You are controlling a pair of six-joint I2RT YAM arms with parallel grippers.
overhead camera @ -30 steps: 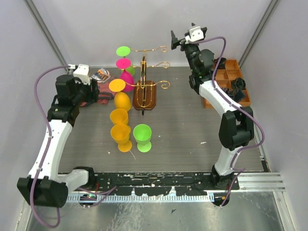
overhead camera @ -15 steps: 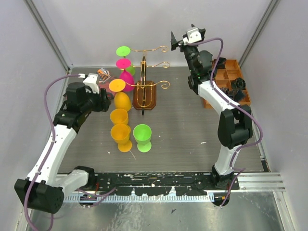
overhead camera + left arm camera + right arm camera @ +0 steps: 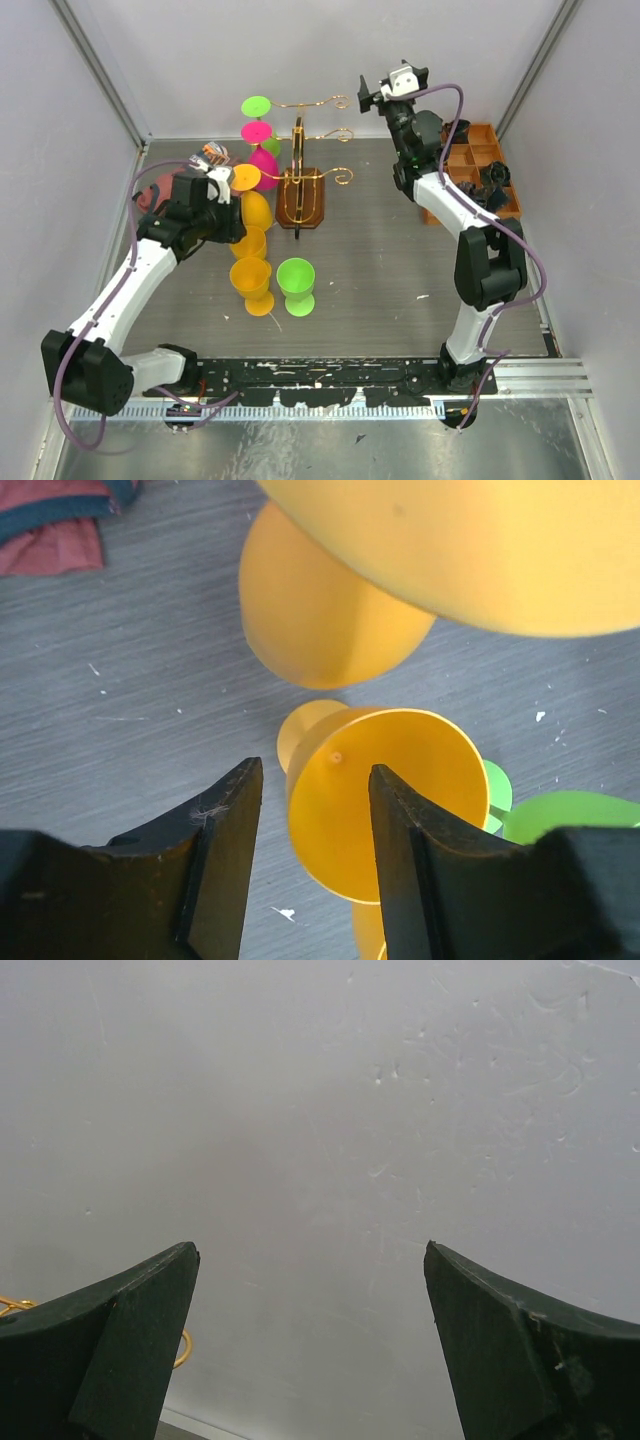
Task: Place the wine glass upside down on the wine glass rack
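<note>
orange wine glass [image 3: 390, 800], smooth bowl, left hand [image 3: 312, 772] parted above, right hand [image 3: 310, 1250] spread

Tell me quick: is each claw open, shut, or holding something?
Left claw: open, poised over an orange glass, gripping nothing.
Right claw: wide open, empty.

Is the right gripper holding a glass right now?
No, the right gripper stands open and empty, with only the bare wall showing behind it.
</note>
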